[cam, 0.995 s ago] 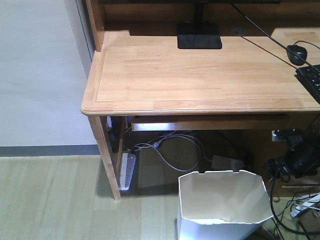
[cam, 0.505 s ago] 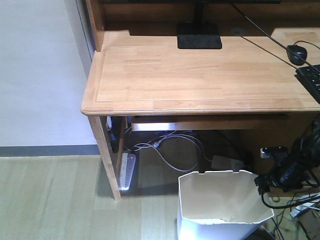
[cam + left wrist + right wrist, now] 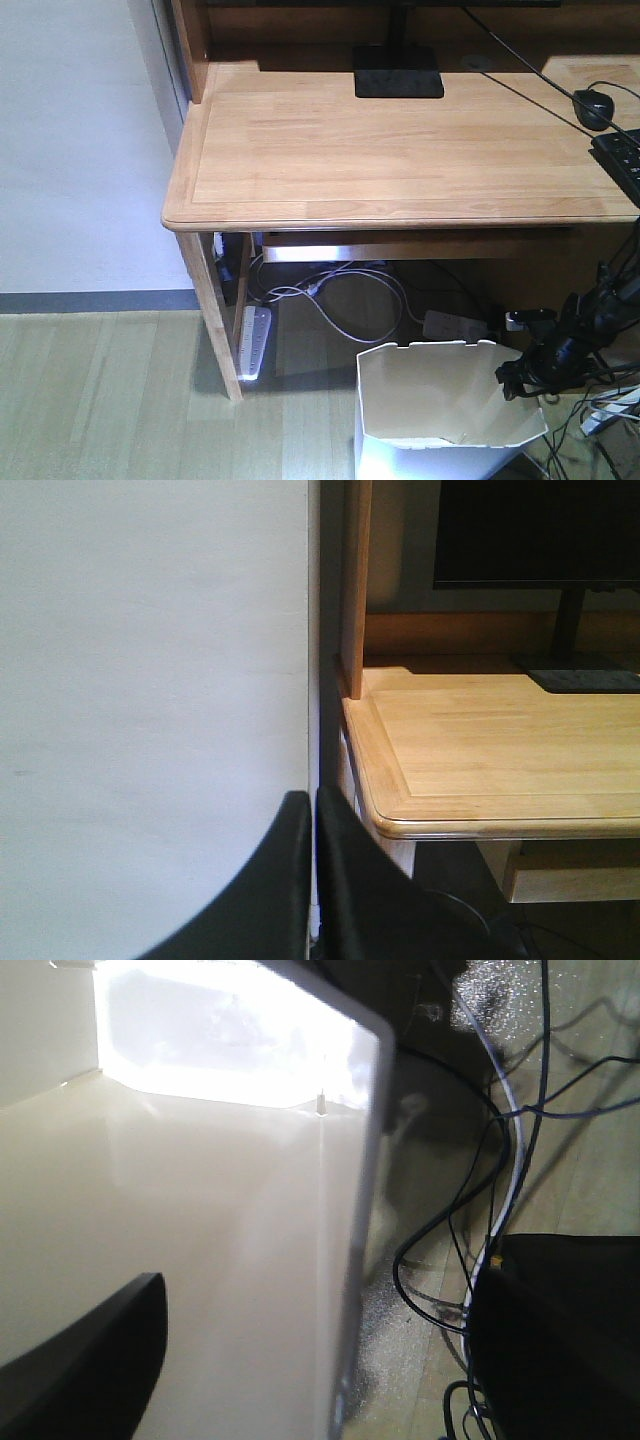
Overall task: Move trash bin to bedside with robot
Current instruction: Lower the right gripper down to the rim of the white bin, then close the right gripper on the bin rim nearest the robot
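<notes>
Bin: trash bin (image 3: 440,400) on the floor below the desk's (image 3: 400,150) front edge, right end.
Right gripper (image 3: 525,380): apart, straddling its right wall so you can clamp.
Left gripper (image 3: 312,880): pressed together, idle.

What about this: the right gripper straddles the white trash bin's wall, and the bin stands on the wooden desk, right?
No. The front-facing view shows the trash bin on the floor by the wooden desk, not on it; the right gripper does straddle its wall.
</notes>
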`<state>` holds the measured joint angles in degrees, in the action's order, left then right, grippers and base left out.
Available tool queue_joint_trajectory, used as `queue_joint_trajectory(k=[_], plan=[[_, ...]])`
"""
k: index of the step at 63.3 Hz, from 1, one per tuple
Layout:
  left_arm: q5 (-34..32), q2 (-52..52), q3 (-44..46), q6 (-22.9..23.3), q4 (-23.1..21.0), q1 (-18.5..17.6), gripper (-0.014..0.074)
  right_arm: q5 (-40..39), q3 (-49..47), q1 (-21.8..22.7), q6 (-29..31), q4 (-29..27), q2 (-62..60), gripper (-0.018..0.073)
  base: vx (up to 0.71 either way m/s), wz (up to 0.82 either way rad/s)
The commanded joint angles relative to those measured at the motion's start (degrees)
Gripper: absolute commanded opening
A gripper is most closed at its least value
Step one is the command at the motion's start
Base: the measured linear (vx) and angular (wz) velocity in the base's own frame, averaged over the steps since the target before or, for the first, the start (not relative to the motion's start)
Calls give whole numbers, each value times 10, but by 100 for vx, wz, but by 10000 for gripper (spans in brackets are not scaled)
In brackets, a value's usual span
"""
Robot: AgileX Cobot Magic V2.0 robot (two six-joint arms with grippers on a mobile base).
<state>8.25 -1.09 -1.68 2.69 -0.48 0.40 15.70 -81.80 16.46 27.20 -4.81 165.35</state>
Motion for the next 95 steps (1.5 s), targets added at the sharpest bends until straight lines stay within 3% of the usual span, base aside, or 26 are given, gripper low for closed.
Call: queue_joint_trajectory(k=[1,24,34,44,58,70,95], plan=[[-41,-6,-16,5,-5,-2,-6,14,-24,-6,1,3,-13,580,0,0],[-41,-6,-16,5,-5,-2,-6,13,-70,-7,-4,2,26,577,0,0],[-41,-6,-16,5,-5,-2,-6,17,-91,-7,-9,1,37,521,0,0],[-41,-6,-16,5,-5,-2,-6,45,-125,-7,-34,1,59,410,0,0],[-41,-6,-16,5,-5,-2,-6,142,-182,-7,-17,4,94,251,0,0],[-41,-6,-16,5,-5,-2,-6,148,-182,-7,-15,-18,78,-17,0,0],[-41,-6,-16,5,-5,-2,-6,195,-160,-6,95,-153,1,-6,0,0]])
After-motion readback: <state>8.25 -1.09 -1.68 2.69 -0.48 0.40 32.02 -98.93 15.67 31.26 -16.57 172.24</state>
